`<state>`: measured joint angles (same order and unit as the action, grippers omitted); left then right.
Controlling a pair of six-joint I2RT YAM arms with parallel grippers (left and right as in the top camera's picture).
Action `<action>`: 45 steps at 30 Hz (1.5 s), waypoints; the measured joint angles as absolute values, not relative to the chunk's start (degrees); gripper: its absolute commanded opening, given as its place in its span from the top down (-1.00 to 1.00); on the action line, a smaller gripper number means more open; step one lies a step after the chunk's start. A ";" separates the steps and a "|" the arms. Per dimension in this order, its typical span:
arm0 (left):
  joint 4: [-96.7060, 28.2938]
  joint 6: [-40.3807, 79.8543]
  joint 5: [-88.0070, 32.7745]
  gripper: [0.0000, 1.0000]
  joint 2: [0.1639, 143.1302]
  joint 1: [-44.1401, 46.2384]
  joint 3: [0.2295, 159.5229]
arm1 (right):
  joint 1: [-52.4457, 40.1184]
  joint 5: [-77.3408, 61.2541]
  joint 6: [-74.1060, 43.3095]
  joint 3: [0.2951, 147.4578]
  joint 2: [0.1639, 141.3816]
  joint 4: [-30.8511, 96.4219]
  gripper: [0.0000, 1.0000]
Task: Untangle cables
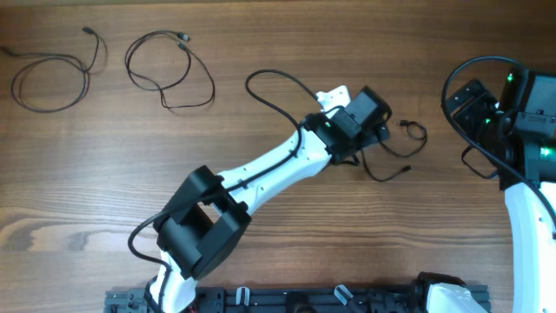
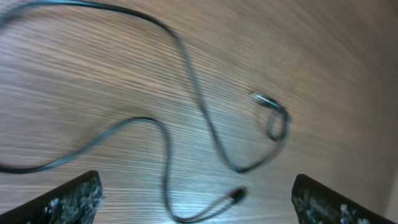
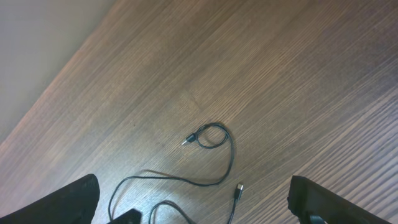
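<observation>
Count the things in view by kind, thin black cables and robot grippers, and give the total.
Thin black cables: 3 (edge cable, neighbouring cable, centre cable)
Grippers: 2 (left gripper, right gripper)
Total: 5
</observation>
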<state>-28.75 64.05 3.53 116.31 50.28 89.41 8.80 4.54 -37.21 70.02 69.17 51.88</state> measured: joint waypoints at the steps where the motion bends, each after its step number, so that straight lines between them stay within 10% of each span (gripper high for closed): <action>1: -31.55 65.58 3.66 -0.97 116.42 49.19 90.35 | 8.80 4.29 -37.21 70.02 69.17 51.83 -0.99; 18: -50.96 93.71 -13.89 -0.98 141.71 44.18 120.36 | 8.80 -2.57 -36.77 70.02 69.17 52.64 -0.99; 19: -50.96 94.56 -14.61 -0.88 142.04 44.18 120.70 | 8.80 -2.61 -36.77 70.02 69.17 52.73 -1.00; 22: -51.53 96.01 -15.79 0.23 142.85 44.18 121.38 | 8.80 -2.79 -36.77 70.02 69.17 52.75 -0.99; 27: -54.22 96.40 -14.28 0.92 143.44 44.25 121.69 | 8.80 -2.83 -36.32 70.02 69.17 53.17 -0.99; 45: -96.20 83.33 14.35 0.92 144.16 16.16 121.25 | 8.80 -1.56 -35.27 70.02 69.17 53.06 -1.00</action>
